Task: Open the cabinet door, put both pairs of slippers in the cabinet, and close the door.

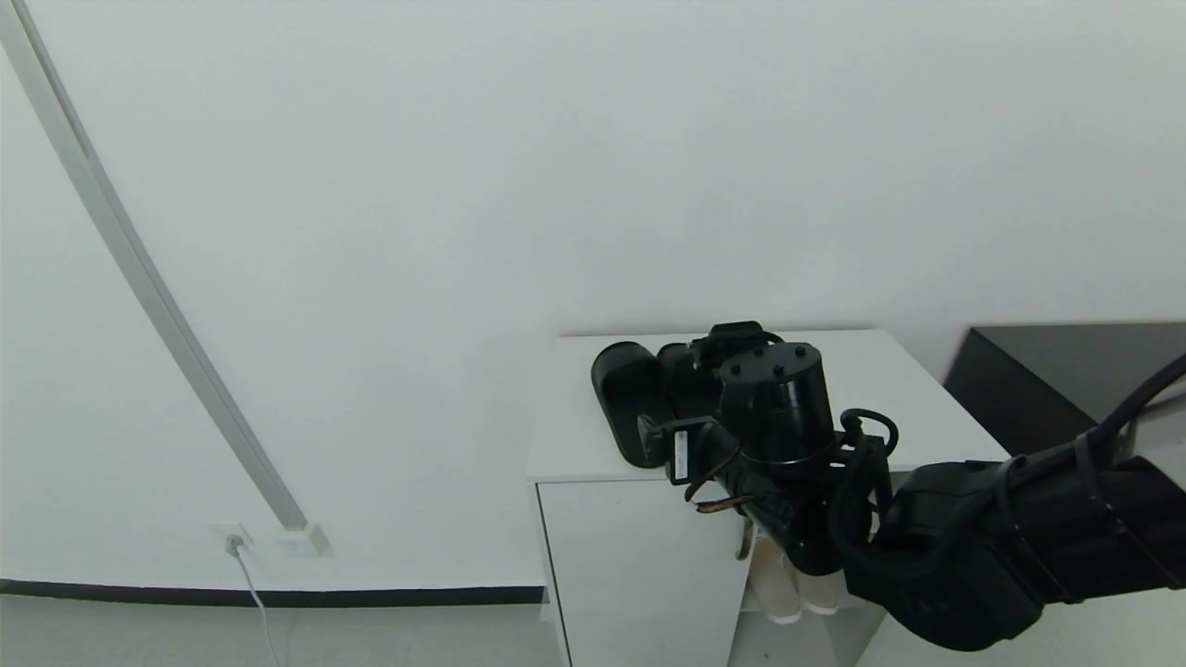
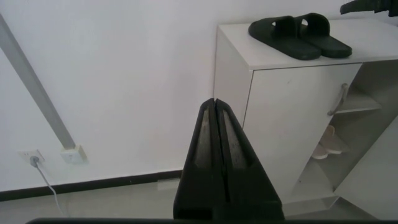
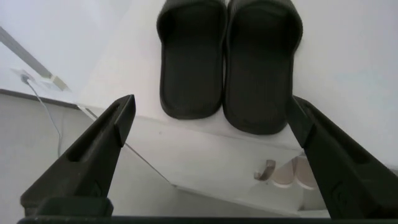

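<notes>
Jaws spread wide, the right gripper [image 3: 211, 106] hangs above the pair of black moulded slippers [image 3: 258, 62] atop the white cabinet [image 1: 574, 417], apparently to straddle them, while the left gripper [image 2: 214, 106] sits closed, off to the left.

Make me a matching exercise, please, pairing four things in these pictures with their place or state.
Things:
1. black slippers
2. pale slippers
3. left gripper
4. right gripper

Places or states:
A. fingers open
B. inside the cabinet
C. on top of the cabinet
D. fingers shut

Pairs: 1-C; 2-B; 3-D; 4-A.
</notes>
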Robot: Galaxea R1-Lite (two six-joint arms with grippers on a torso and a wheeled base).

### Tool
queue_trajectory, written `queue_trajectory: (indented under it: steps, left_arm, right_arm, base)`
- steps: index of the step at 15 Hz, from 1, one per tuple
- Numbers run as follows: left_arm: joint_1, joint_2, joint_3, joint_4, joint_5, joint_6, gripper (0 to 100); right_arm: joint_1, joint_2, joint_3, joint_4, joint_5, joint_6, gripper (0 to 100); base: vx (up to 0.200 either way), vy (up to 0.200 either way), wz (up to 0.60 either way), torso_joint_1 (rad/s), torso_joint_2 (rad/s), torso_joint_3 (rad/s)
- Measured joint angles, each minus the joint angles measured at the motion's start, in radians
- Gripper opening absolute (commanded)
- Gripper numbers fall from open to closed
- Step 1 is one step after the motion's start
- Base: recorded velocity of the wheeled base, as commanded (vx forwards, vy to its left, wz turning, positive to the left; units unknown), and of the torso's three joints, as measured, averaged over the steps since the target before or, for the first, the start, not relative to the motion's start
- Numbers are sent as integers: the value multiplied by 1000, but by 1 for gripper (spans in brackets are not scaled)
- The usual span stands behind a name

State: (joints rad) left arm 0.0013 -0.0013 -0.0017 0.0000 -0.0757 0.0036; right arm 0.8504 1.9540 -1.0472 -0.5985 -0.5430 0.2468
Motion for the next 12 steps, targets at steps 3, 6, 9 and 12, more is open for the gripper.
queue_trajectory:
  steps: [3, 6, 9, 12]
  left_arm:
    - [1, 0, 0, 0, 0, 1, 0]
    - [0, 0, 0, 0, 0, 2, 0]
    - [-1, 0, 0, 0, 0, 4, 0]
    - [0, 0, 0, 0, 0, 4, 0]
  right_arm:
    - [1, 0, 23, -10, 1, 1, 100]
    - [-1, 6, 45, -30, 2, 0, 100]
    - [2, 22, 58, -49, 1, 1, 100]
    - [-1, 65, 61, -105, -1, 0, 100]
  base:
    - [0, 0, 0, 0, 0, 0]
    - [133, 0, 0, 2, 3, 2]
    - [200, 0, 0, -9, 2, 4]
    - [200, 0, 0, 12, 7, 4]
